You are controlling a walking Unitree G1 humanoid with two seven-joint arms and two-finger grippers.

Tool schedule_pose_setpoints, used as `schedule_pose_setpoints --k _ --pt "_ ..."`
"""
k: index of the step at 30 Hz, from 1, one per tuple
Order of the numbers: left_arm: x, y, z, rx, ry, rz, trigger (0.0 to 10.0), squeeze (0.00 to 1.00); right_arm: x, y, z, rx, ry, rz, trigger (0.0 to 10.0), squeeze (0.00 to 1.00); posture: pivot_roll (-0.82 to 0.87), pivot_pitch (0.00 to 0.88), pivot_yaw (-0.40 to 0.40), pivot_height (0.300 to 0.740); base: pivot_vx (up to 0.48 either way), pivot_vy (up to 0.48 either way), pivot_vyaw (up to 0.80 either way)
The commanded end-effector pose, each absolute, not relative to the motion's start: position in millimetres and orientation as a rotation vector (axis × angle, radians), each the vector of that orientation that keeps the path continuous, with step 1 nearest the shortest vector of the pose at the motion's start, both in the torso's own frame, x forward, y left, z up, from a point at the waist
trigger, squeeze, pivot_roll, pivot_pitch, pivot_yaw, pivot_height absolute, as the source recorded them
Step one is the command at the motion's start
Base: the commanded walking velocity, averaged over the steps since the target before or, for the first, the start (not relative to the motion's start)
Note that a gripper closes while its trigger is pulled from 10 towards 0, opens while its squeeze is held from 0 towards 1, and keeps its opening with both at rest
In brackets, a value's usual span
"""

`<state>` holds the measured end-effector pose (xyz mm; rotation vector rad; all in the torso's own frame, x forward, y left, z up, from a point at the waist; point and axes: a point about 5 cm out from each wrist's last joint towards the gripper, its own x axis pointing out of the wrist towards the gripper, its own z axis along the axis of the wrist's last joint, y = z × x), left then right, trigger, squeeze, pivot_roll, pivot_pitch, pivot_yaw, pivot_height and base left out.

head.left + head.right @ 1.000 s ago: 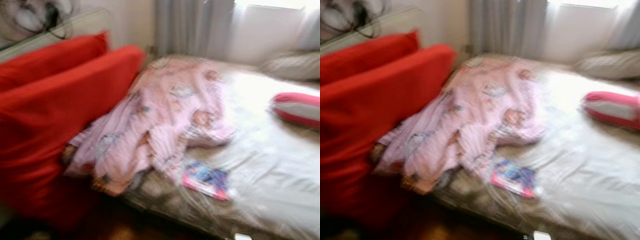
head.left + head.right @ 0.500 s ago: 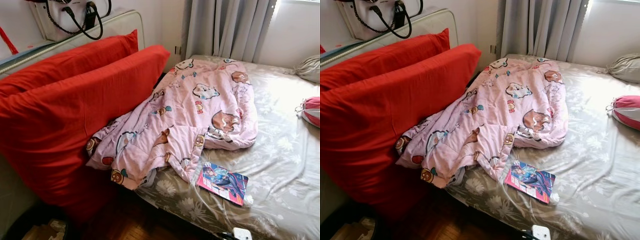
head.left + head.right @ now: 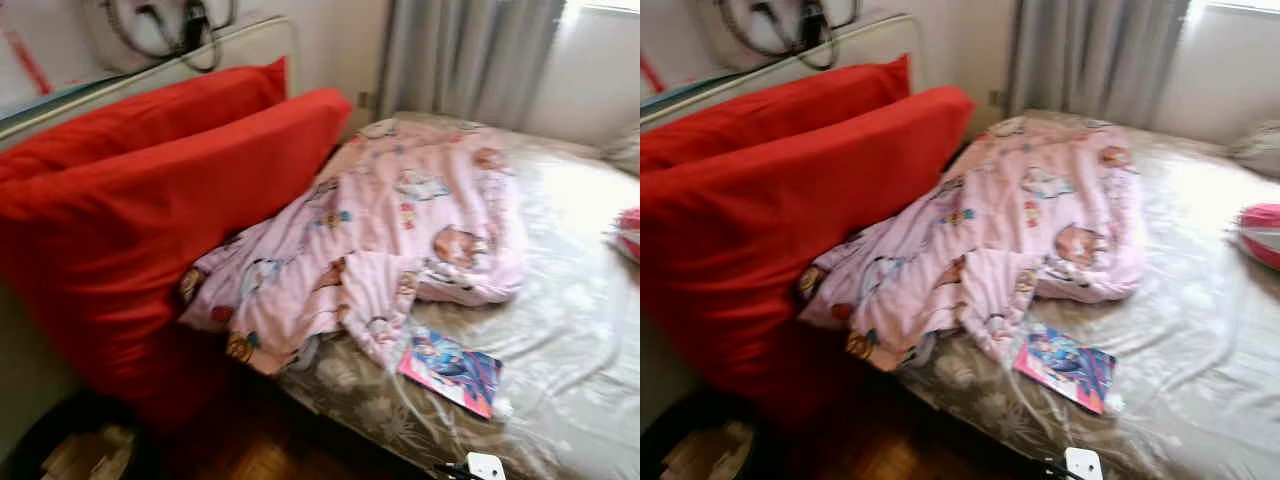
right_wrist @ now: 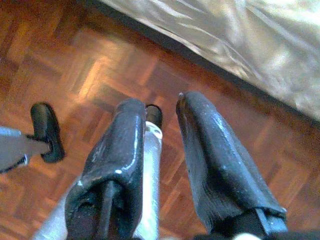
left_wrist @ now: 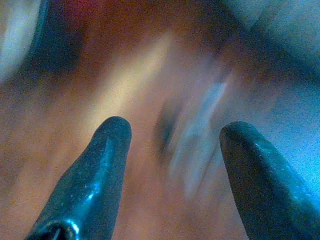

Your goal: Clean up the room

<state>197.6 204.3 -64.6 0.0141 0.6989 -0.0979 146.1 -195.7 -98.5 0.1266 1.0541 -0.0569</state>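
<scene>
1. Since half a second ago the whole head view has slid a little and gone softer, so the camera moved – the things on the bed (image 3: pixel 580 330) keep their places relative to one another.
2. On the bed the pink blanket (image 3: pixel 400 240) with cartoon animals lies crumpled; its lower end hangs over the bed edge and touches the front red cushion (image 3: pixel 170 230).
3. Behind that one a second red cushion (image 3: pixel 150 110) leans, and both stand upright beside the bed.
4. Just beside the lower blanket edge, near the bed edge, a magazine (image 3: pixel 452 370) with a pink and blue cover lies flat on the floral sheet.
5. At the far right edge a pink and grey striped pillow (image 3: pixel 1262 232) rests on the bed, well apart from the blanket.
6. Grey curtains (image 3: pixel 470 55) hang behind the head of the bed.
7. Near the bottom edge a small white plug-like object (image 3: pixel 486 466) with a dark cable shows; what it is I cannot tell.
8. Left tool (image 5: pixel 172 145): its two black fingers stand wide apart over a blurred brown floor, and they hold nothing.
9. Right tool (image 4: pixel 167 130): the fingers have a narrow gap – nothing between them – and point down at the wooden parquet floor (image 4: pixel 100 70), close to the bed side.
</scene>
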Motion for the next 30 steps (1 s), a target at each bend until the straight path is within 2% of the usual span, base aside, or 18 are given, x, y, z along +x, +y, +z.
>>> schedule_pose_setpoints --k 1,2,5,9,10,14,17,20,22,26,30 --pt "225 204 -47 0.097 0.608 -0.128 10.0 0.0 145 -194 -99 0.126 1.055 -0.052 10.0 0.0 0.08 0.0 -0.027 0.74 0.0 0.0 0.0" --pt "226 205 -45 0.126 0.596 -0.137 10.0 0.0 145 -194 -99 0.127 1.053 -0.056 10.0 0.0 0.07 0.0 -0.021 0.74 0.0 0.0 0.0" --pt "229 200 -42 0.064 0.541 -0.119 10.0 0.0 144 -194 -99 0.134 1.052 -0.067 10.0 0.0 0.07 0.0 -0.025 0.74 0.0 0.0 0.0" --pt "246 199 -27 0.047 0.443 -0.118 10.0 0.0 142 -194 -100 0.127 1.061 -0.061 10.0 0.0 0.08 0.0 -0.026 0.74 0.0 0.0 0.0" --pt "257 197 -15 0.054 0.369 -0.146 10.0 0.0 143 -194 -100 0.133 1.058 -0.065 10.0 0.0 0.08 0.0 -0.022 0.74 0.0 0.0 0.0" --pt "266 192 -5 0.026 0.3 -0.174 10.0 0.0 146 -196 -98 0.146 1.033 -0.099 10.0 0.0 0.08 0.0 -0.014 0.74 0.0 0.0 0.0" --pt "266 194 -5 -0.001 0.306 -0.155 10.0 0.0 150 -200 -96 0.182 1.0 -0.142 10.0 0.0 0.07 0.0 -0.004 0.74 0.0 0.0 0.0" --pt "264 195 1 -0.017 0.234 -0.133 10.0 0.0 153 -207 -93 0.194 0.967 -0.164 10.0 0.0 0.06 0.0 -0.004 0.74 0.0 0.0 0.0" --pt "266 193 16 -0.02 0.113 -0.143 10.0 0.0 150 -219 -92 0.191 0.957 -0.173 10.0 0.0 0.07 0.0 -0.007 0.74 0.0 0.0 0.0" --pt "267 193 26 -0.014 0.041 -0.13 10.0 0.0 147 -223 -92 0.189 0.958 -0.177 10.0 0.0 0.07 0.0 -0.007 0.74 0.0 0.0 0.0" --pt "252 195 33 0.008 0.002 -0.129 10.0 0.0 148 -231 -89 0.197 0.929 -0.203 10.0 0.0 0.06 0.0 0.009 0.74 0.0 0.0 0.0"
